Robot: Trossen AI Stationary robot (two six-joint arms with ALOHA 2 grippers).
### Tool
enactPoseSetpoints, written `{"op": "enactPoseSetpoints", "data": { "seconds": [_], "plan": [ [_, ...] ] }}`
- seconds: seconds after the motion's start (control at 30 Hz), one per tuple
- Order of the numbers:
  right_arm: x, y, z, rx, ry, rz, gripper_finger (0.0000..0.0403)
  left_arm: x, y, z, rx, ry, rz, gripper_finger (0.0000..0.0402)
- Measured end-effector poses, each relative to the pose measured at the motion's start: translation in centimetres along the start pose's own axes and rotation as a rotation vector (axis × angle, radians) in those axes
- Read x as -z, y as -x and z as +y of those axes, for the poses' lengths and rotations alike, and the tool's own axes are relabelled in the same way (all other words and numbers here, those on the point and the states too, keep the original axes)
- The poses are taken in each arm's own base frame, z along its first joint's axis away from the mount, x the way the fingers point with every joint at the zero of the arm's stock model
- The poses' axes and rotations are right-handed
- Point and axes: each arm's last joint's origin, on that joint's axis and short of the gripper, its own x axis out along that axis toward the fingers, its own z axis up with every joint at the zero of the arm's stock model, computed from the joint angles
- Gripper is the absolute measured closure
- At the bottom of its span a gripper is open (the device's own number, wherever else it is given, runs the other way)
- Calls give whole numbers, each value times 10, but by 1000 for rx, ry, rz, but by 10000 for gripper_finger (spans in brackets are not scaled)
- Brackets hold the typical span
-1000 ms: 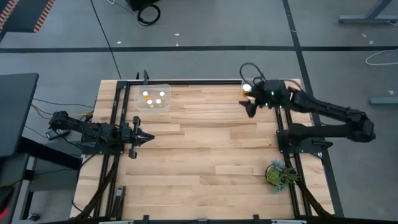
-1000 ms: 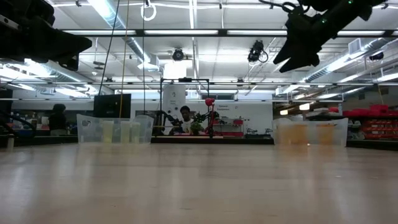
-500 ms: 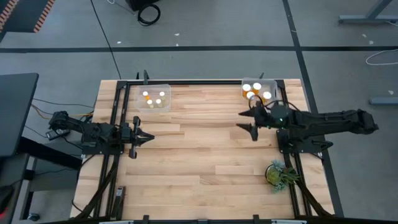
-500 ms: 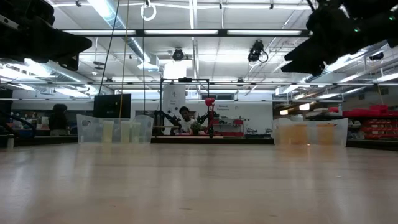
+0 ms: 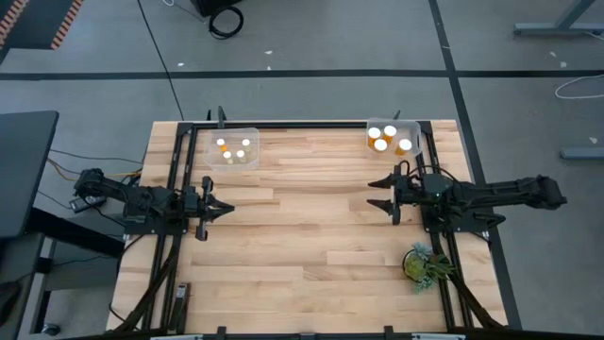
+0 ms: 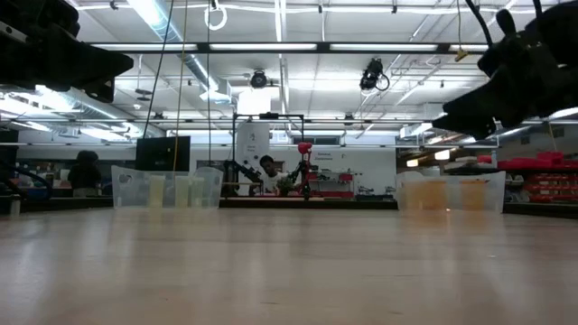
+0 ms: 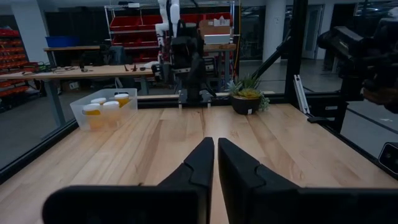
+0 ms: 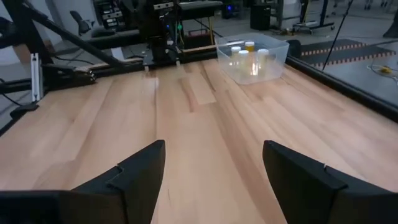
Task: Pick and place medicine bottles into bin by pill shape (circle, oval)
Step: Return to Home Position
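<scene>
**Fig. Table from above, read left to right.** The left gripper (image 5: 225, 208) rests at the left edge of the table (image 5: 302, 222) and points toward the middle. Its fingers are closed on nothing, with only a slit between them. I take it as parked.

Near it, toward the far edge, stands the left bin (image 5: 232, 131). It holds four bottles (image 5: 229, 155), upright with their white caps up. I see no bottle on the open middle of the table.

The right gripper (image 5: 377, 193) hangs raised above the right part of the table, also pointing toward the middle. Its fingers are spread wide and empty.

The right bin (image 5: 413, 126) lies near it, toward the far edge and off the line along which its fingers point. Four more bottles (image 5: 381, 144) stand in this bin, long axes vertical, caps up. Each gripper is thus the nearer one to its own bin.

The plant (image 5: 425, 264) stands by the near right corner, apart from the gripper.

**Judgement.** All eight bottles sit in bins, so the sorting looks done. I cannot tell pill shape from here. What I have left is to bring the right gripper to rest like the left.

That move turns on one relation: the right bin is to the gripper's side, not ahead of it. Drawing back along its own line should therefore clear the bin. Nothing stands in the way, and the plant is the only other thing on that side.
</scene>
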Motion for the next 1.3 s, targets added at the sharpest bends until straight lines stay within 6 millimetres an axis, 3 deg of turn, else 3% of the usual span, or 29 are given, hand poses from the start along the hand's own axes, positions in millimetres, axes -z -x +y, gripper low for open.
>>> {"op": "enactPoseSetpoints", "data": {
  "seconds": [0.13,1.3],
  "plan": [
    [9,2,-1,-3,-30,28,127,0,0,0,0,0,0,366],
    [9,1,-2,23,6,33,127,0,0,0,0,0,0,368]
  ]
}}
